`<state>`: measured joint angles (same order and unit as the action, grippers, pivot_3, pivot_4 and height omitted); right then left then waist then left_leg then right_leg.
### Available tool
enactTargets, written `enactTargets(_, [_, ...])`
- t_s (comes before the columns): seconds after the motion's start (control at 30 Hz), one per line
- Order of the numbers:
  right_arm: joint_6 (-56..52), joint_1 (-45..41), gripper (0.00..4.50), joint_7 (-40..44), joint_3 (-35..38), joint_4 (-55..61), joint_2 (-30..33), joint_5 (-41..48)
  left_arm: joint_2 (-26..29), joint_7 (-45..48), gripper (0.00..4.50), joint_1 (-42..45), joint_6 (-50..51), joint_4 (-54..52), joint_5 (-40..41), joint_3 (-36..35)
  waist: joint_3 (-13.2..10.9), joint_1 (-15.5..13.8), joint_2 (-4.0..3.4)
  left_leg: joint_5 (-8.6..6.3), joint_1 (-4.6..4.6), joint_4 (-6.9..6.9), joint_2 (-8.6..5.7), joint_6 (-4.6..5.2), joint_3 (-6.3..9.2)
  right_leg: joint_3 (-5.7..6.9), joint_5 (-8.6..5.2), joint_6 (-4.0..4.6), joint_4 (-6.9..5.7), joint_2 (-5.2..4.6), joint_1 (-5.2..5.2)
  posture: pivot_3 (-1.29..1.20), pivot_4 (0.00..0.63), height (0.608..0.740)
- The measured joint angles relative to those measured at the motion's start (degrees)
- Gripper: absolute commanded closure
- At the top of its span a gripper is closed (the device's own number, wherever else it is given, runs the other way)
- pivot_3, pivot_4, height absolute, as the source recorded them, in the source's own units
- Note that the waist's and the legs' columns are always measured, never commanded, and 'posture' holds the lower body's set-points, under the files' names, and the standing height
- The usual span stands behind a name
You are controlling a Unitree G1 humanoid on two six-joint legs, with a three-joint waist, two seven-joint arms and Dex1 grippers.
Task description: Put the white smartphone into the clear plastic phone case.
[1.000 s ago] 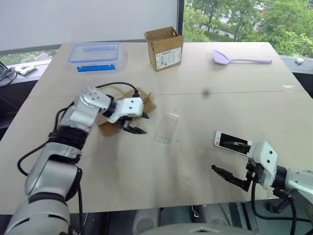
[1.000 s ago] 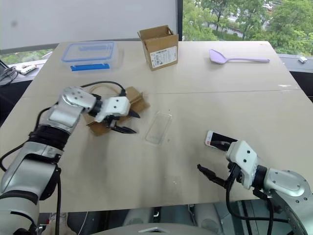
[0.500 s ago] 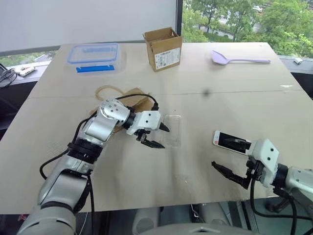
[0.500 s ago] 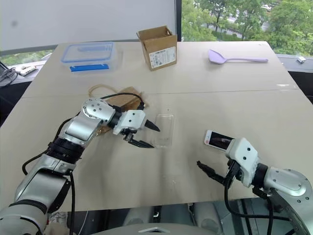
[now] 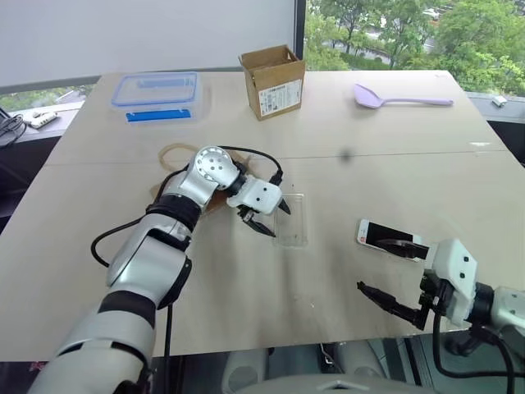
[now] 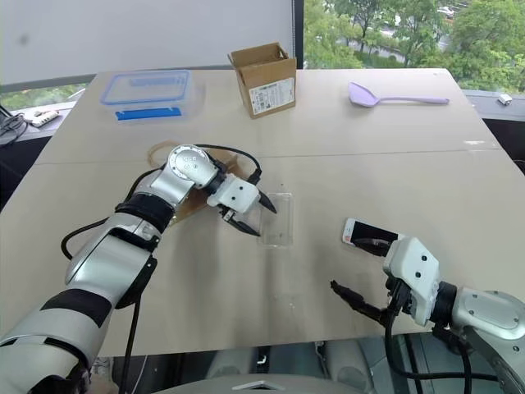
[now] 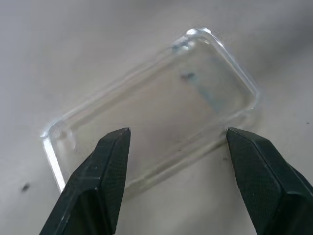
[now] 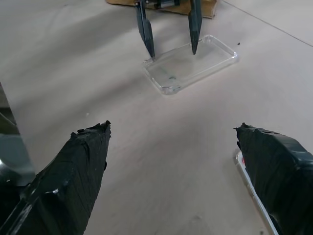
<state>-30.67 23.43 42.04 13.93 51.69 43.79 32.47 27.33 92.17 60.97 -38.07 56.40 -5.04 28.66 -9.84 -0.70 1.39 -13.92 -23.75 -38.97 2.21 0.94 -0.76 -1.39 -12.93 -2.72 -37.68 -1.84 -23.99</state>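
The clear plastic phone case [image 5: 294,222] lies flat near the table's middle. My left gripper [image 5: 273,219] points down at its left long edge, jaws open, both black fingertips [image 8: 194,29] standing at that edge. In the left wrist view the case [image 7: 156,117] lies just beyond the spread fingers [image 7: 105,171]. The white smartphone [image 5: 387,236] lies screen-up to the right of the case. My right gripper [image 5: 371,264] is wide open just in front of the phone, one finger reaching over its screen. The right wrist view has the case [image 8: 190,63] ahead and the phone's edge [image 8: 243,169] beside one finger.
A flat brown paper bag with a loop handle lies under my left arm. At the back stand a clear food box with a blue-rimmed lid [image 5: 157,92], an open cardboard box [image 5: 275,78] and a purple spatula [image 5: 402,98].
My left gripper has swung right from the paper bag to the case, rolling its wrist and pointing more steeply down. Its jaws have stayed as wide open. The right gripper has stayed put.
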Motion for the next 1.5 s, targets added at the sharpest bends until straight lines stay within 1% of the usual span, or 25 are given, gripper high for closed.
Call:
enactTargets(0.03, [0.00, 0.91, 0.00, -0.28, 0.41, 0.70, -0.28, -0.01, 0.01, 0.13, 2.66, 0.38, -1.92, 1.52, 0.12, 1.26, 0.07, -0.02, 0.00, 0.00, 0.09, 0.00, 0.00, 0.00, 0.00, 0.00, 0.00, 0.00, -0.01, 0.00, 0.11, 0.00, 0.150, 0.740])
enactTargets(0.07, [0.00, 1.11, 0.00, -0.34, 0.44, 0.84, -0.31, -0.02, 0.02, 0.13, 2.91, 0.38, -2.19, 1.78, 0.17, 1.45, 0.09, -0.02, 0.00, 0.00, 0.16, 0.00, 0.00, 0.00, 0.01, 0.00, 0.00, 0.00, 0.00, -0.01, 0.18, 0.00, 0.150, 0.740])
enactTargets(0.1, [0.00, 1.52, 0.00, -0.44, 0.50, 1.10, -0.37, -0.03, 0.04, 0.13, 3.44, 0.50, -2.35, 2.44, 0.59, 2.10, 0.11, -0.02, 0.00, 0.00, 0.21, 0.00, 0.00, 0.00, 0.01, 0.01, -0.01, -0.01, -0.01, -0.01, 0.23, 0.00, 0.150, 0.740])
enactTargets(0.17, [0.00, 2.17, 0.00, -0.65, 0.52, 1.36, -0.57, -0.15, 0.41, 0.13, 4.23, 0.70, -2.07, 3.19, 1.90, 3.84, 0.14, -0.06, 0.01, 0.01, 0.27, -0.10, 0.01, 0.01, 0.03, 0.01, 0.00, -0.01, -0.05, -0.02, 0.30, 0.00, 0.150, 0.740])
enactTargets(0.2, [0.00, 2.16, 0.00, -0.79, 0.50, 1.36, -0.67, -0.34, 0.93, 0.04, 4.45, 0.61, -1.10, 3.03, 3.06, 4.64, 0.15, -0.04, 0.02, 0.00, 0.28, -0.19, 0.02, 0.01, 0.03, 0.00, 0.00, 0.00, -0.11, -0.02, 0.31, 0.00, 0.150, 0.740])
enactTargets(0.3, [0.03, 1.92, 0.00, -1.09, 0.26, 1.30, -0.91, -0.57, 2.92, -0.15, 4.45, -0.69, 4.64, 0.16, 7.42, 6.60, 0.15, 0.32, 0.02, 0.01, 0.26, -0.24, 0.05, 0.01, 0.01, -0.03, 0.00, 0.00, -0.13, -0.03, 0.30, 0.00, 0.150, 0.740])
enactTargets(0.33, [0.02, 1.44, 0.00, -1.06, 0.04, 1.22, -0.90, -0.58, 4.35, -0.20, 4.45, -1.83, 8.43, -3.35, 9.07, 7.22, 0.14, 0.54, 0.02, 0.01, 0.24, -0.23, 0.05, 0.01, 0.01, -0.03, 0.00, 0.00, -0.14, -0.03, 0.28, 0.00, 0.150, 0.740])
enactTargets(0.4, [0.06, 0.92, 0.00, -0.97, -0.02, 0.94, -0.87, -0.67, 7.79, -0.15, 4.45, -5.57, 21.73, -14.05, 13.57, 7.95, 0.13, 1.22, 0.02, 0.00, 0.08, -0.19, 0.08, 0.01, 0.04, 0.00, 0.00, 0.01, -0.14, -0.02, 0.15, 0.00, 0.150, 0.740])
enactTargets(0.43, [0.06, 0.92, 0.00, -0.96, -0.02, 0.85, -0.87, -0.69, 8.14, -0.05, 4.45, -6.05, 23.86, -15.71, 14.14, 8.00, 0.13, 1.25, 0.02, 0.00, 0.04, -0.19, 0.08, 0.00, 0.05, 0.00, 0.00, 0.01, -0.14, -0.02, 0.12, 0.00, 0.150, 0.740])
enactTargets(0.47, [0.06, 0.48, 0.00, -0.78, -0.10, 0.53, -0.79, -0.68, 9.87, -0.07, 4.45, -7.97, 32.54, -22.70, 14.78, 7.78, 0.08, 1.36, 0.05, 0.00, -0.05, -0.16, 0.07, 0.00, 0.05, 0.00, 0.00, 0.01, -0.13, -0.01, 0.03, 0.00, 0.150, 0.740])
enactTargets(0.5, [0.08, 0.35, 0.00, -0.67, -0.08, 0.26, -0.75, -0.69, 10.77, 0.01, 4.45, -9.04, 38.30, -27.02, 15.17, 7.77, 0.07, 1.40, 0.04, 0.00, -0.07, -0.13, 0.07, 0.00, 0.05, -0.03, -0.01, 0.00, -0.12, 0.00, 0.01, 0.00, 0.150, 0.740])
enactTargets(0.53, [0.06, -0.43, 0.00, -0.17, -0.27, -0.61, -0.34, -0.69, 12.67, -1.32, 4.45, -10.99, 51.58, -37.10, 16.25, 7.53, 0.06, 1.42, 0.04, -0.01, -0.10, -0.11, 0.06, 0.01, 0.04, -0.03, -0.06, -0.09, -0.09, -0.01, -0.01, 0.00, 0.150, 0.740])
enactTargets(0.57, [0.05, -0.76, 0.00, 0.02, -0.33, -0.99, -0.10, -0.71, 13.00, -2.16, 4.45, -11.39, 57.36, -41.55, 16.72, 7.38, 0.05, 1.40, 0.02, -0.02, -0.09, -0.10, 0.04, 0.01, 0.05, -0.03, -0.10, -0.14, -0.08, -0.03, -0.01, 0.00, 0.150, 0.740])
enactTargets(0.63, [0.05, -2.51, 0.00, 0.41, -0.81, -1.70, 0.42, -0.68, 12.51, -7.56, 4.45, -12.35, 74.58, -52.59, 18.36, 5.55, 0.04, 1.12, 0.04, -0.02, -0.10, -0.10, 0.00, 0.02, 0.12, 0.02, -0.14, -0.22, -0.08, -0.03, 0.02, 0.00, 0.150, 0.740])
enactTargets(0.7, [0.05, -3.55, 0.00, 0.98, -1.28, -2.44, 0.73, -0.68, 10.54, -13.03, 4.45, -13.32, 84.94, -58.17, 18.80, 4.20, 0.04, 1.07, 0.03, -0.02, 0.00, -0.10, -0.03, 0.02, 0.16, 0.03, -0.16, -0.24, -0.08, -0.02, 0.08, 0.00, 0.150, 0.740])
enactTargets(0.73, [0.05, -3.76, 0.00, 1.29, -1.53, -2.88, 0.80, -0.68, 9.30, -15.52, 4.45, -14.13, 87.44, -58.77, 18.65, 3.80, 0.04, 1.13, 0.03, -0.02, 0.04, -0.10, -0.03, 0.02, 0.18, 0.04, -0.16, -0.24, -0.10, -0.01, 0.13, 0.00, 0.150, 0.740])
enactTargets(0.77, [0.04, -3.96, 0.00, 1.43, -1.84, -3.48, 0.84, -0.70, 6.90, -19.65, 4.45, -15.26, 89.34, -58.36, 17.86, 3.30, 0.04, 1.15, 0.03, -0.02, 0.06, -0.11, -0.05, 0.02, 0.23, 0.02, -0.16, -0.24, -0.12, 0.03, 0.15, 0.00, 0.150, 0.740])
enactTargets(0.87, [0.05, -5.00, 0.00, 1.74, -2.01, -4.17, 1.00, -0.77, 2.40, -26.15, 4.45, -16.46, 90.12, -56.90, 16.17, 3.22, 0.03, 1.19, 0.05, -0.01, 0.02, -0.13, -0.07, 0.02, 0.31, -0.01, -0.15, -0.23, -0.13, 0.10, 0.16, 0.00, 0.150, 0.740])
enactTargets(0.97, [0.04, -6.32, 0.00, 2.36, -2.04, -4.65, 1.69, -0.74, -0.08, -28.88, 4.45, -16.46, 87.57, -56.57, 14.70, 3.52, 0.03, 1.19, 0.05, -0.01, 0.01, -0.13, -0.08, 0.02, 0.29, -0.04, -0.15, -0.23, -0.11, 0.09, 0.16, 0.00, 0.150, 0.740])
enactTargets(1.17, [-0.11, -7.76, 0.00, 2.43, -1.97, -6.92, 2.96, -1.61, -1.74, -28.92, 4.45, -16.05, 76.58, -51.02, 11.64, 4.93, 0.05, 0.97, 0.03, -0.01, 0.04, -0.11, -0.09, 0.02, 0.28, -0.05, -0.15, -0.22, -0.08, 0.08, 0.20, 0.00, 0.150, 0.740])
enactTargets(1.23, [-0.28, -8.84, 0.00, 1.86, -1.67, -8.18, 2.97, -2.30, -1.80, -27.99, 4.45, -16.01, 75.17, -50.62, 11.31, 5.21, 0.05, 0.87, 0.03, -0.01, 0.03, -0.16, -0.11, 0.02, 0.27, -0.08, -0.15, -0.22, -0.08, 0.06, 0.21, 0.00, 0.150, 0.740])
enactTargets(1.27, [-0.28, -9.13, 0.00, 1.59, -1.46, -9.16, 3.19, -2.89, -1.83, -27.23, 3.91, -16.01, 74.98, -50.54, 11.29, 5.25, 0.05, 0.82, 0.03, -0.01, 0.02, -0.17, -0.12, 0.02, 0.26, -0.09, -0.15, -0.22, -0.08, 0.05, 0.21, 0.00, 0.150, 0.740])
enactTargets(1.3, [-0.26, -8.77, 0.00, 2.11, -1.28, -10.07, 4.07, -3.27, -1.73, -26.26, 3.67, -16.07, 75.07, -50.57, 11.34, 5.33, 0.05, 0.77, 0.03, -0.01, 0.02, -0.17, -0.12, 0.02, 0.24, -0.11, -0.15, -0.22, -0.07, 0.04, 0.20, 0.00, 0.150, 0.740])
enactTargets(1.4, [0.05, -7.96, 0.00, 4.03, -1.28, -12.52, 5.90, -4.74, -1.67, -25.02, 2.27, -16.63, 75.21, -51.43, 12.04, 4.98, 0.04, 0.72, 0.03, -0.02, -0.01, -0.13, -0.12, 0.02, 0.23, -0.12, -0.15, -0.22, -0.03, 0.05, 0.18, 0.00, 0.150, 0.740])
enactTargets(1.5, [2.23, -8.29, 0.00, 5.29, -2.34, -16.30, 7.08, -7.71, -1.65, -25.59, 0.74, -19.48, 74.95, -52.98, 13.34, 2.26, 0.04, 0.97, 0.02, -0.02, -0.01, -0.11, -0.11, 0.03, 0.22, -0.13, -0.15, -0.22, -0.03, 0.06, 0.17, 0.00, 0.150, 0.740])
